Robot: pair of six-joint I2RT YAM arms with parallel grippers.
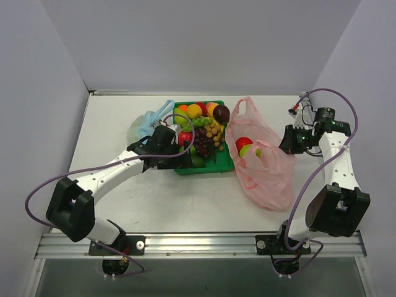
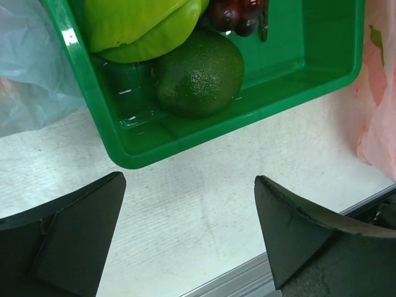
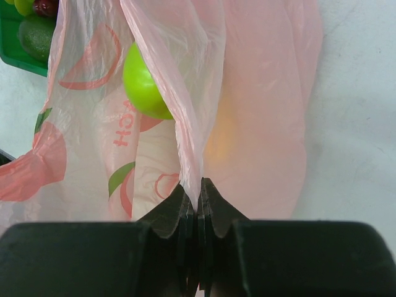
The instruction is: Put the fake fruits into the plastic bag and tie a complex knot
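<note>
Pink, thin translucent plastic bag (image 1: 266, 179) lying just right of green plastic tray (image 1: 210, 168), red and green fake fruits (image 1: 244, 145) already inside. Pinched on one fold of its film: right gripper (image 3: 197, 189), fingers pressed fully together. Poised over tray's near corner: left gripper (image 2: 190, 182), fingers spread wide and empty, dark green pebbled avocado (image 2: 198, 74) just ahead. Likely trouble: film slipping or tearing from so slight a pinch, mouth collapsing; glossy avocado squirting aside against tray wall.
</note>
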